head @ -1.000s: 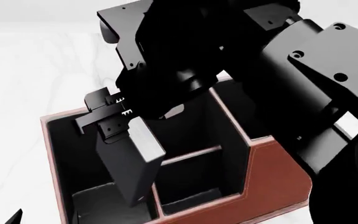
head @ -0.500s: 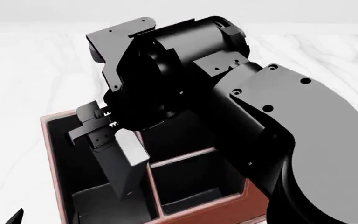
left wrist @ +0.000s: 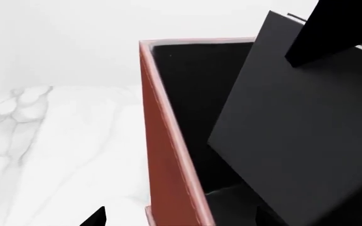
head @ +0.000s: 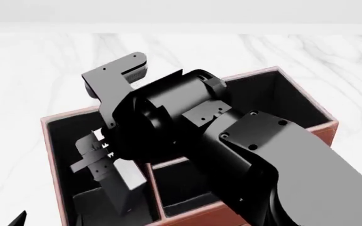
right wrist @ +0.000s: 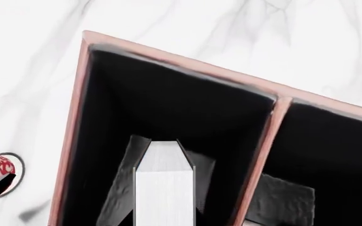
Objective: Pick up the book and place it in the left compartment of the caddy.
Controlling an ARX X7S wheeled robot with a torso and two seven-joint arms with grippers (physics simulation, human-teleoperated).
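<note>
The right gripper (head: 99, 160) is holding the book (head: 126, 188) with its fingers (head: 86, 162) clamped on the upper end, inside the caddy's (head: 322, 129) left compartment (head: 64, 155). The book is standing on end, its long axis running steeply downward and leaning slightly, its lower end pointing at the compartment's black floor and its white page edge (right wrist: 165, 188) facing up toward the right wrist camera. The left gripper's fingers are just in sight at the bottom edge of the left wrist camera. The caddy is sitting on the white marble tabletop (head: 30, 70).
</note>
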